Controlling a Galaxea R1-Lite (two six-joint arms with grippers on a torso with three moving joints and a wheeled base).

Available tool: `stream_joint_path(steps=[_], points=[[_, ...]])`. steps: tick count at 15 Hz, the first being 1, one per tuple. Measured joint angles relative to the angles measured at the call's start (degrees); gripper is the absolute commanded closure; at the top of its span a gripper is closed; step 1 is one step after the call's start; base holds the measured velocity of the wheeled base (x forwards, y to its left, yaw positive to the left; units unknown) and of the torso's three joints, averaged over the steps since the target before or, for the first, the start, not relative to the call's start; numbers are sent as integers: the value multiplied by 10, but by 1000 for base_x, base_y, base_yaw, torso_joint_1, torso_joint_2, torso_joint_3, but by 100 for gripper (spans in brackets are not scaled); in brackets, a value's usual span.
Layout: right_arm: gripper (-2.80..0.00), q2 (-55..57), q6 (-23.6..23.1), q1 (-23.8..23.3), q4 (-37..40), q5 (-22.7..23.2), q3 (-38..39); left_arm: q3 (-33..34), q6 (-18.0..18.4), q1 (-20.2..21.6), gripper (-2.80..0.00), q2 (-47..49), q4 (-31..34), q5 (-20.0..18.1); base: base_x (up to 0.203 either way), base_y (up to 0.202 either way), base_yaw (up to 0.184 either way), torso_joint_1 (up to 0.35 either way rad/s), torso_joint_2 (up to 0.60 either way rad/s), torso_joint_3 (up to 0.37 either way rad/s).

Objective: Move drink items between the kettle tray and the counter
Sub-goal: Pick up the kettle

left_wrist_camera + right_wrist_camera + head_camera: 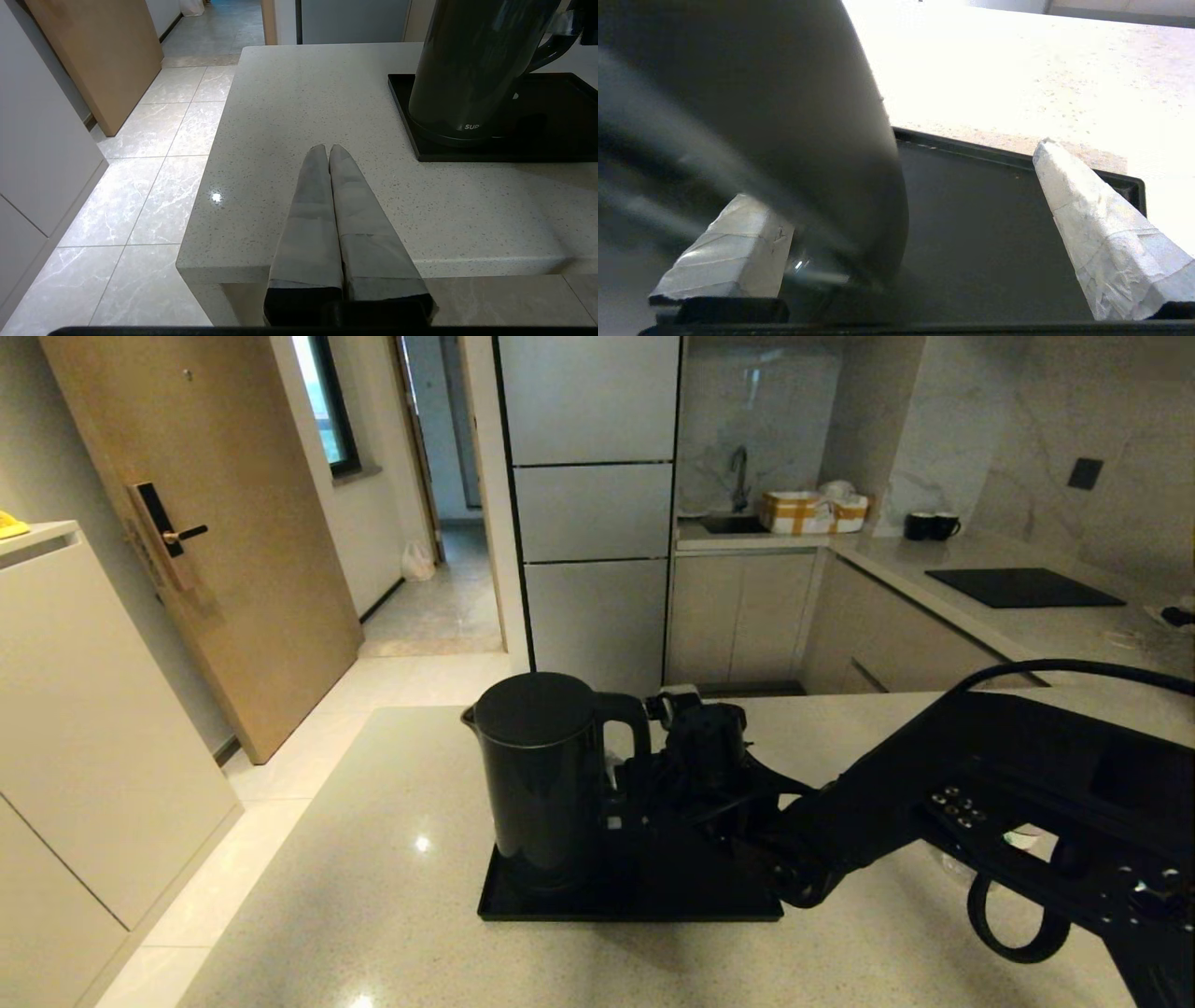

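The tall black kettle (537, 775) stands on its round base at the left end of the black tray (653, 907), on the beige counter (373, 896). My right gripper (627, 782) reaches in from the right at the kettle's loop handle. In the right wrist view this gripper (899, 170) is open wide: the kettle (784, 116) sits close against one finger, and bare tray (994, 224) lies before the other. My left gripper (328, 148) is shut and empty over the counter's near left corner, left of the kettle (472, 65) and tray (467, 155). The water bottle is hidden.
The counter (303, 93) ends just left of the tray, with tiled floor (154, 140) below. On the far counter are two dark mugs (932, 525), a black cooktop panel (1022, 586), a sink tap (739, 476) and a box (812, 511).
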Motion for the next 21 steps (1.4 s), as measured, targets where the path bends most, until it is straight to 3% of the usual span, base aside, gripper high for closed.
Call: stream_joint_path(steps=[2,12,13,21], points=[[-280,14,-2,0,3,-21,-18,0,0,0,0,0,0,0,0,0,0,0,0,0],[-280,50,-2,10,17,-36,-64,0,0,0,0,0,0,0,0,0,0,0,0,0],[0,51,-2,10,17,-37,-64,0,0,0,0,0,0,0,0,0,0,0,0,0],[0,54,1,11,10,-42,-63,0,0,0,0,0,0,0,0,0,0,0,0,0]])
